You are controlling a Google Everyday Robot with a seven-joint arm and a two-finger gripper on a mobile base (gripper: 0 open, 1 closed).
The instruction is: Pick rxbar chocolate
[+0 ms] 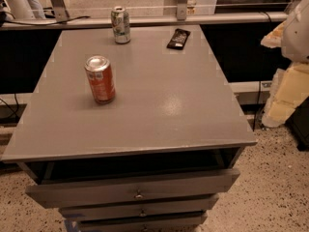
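The rxbar chocolate is a small flat black wrapper with pale lettering. It lies flat near the far right of the grey table top, close to the back edge. My gripper is in view. It is the pale, cream-coloured bulky part at the right edge of the picture, beside the table and well apart from the bar.
A red soda can stands upright at the left middle of the table. A green-white can stands at the far edge, left of the bar. Drawers stick out below the front edge. A rail runs behind the table.
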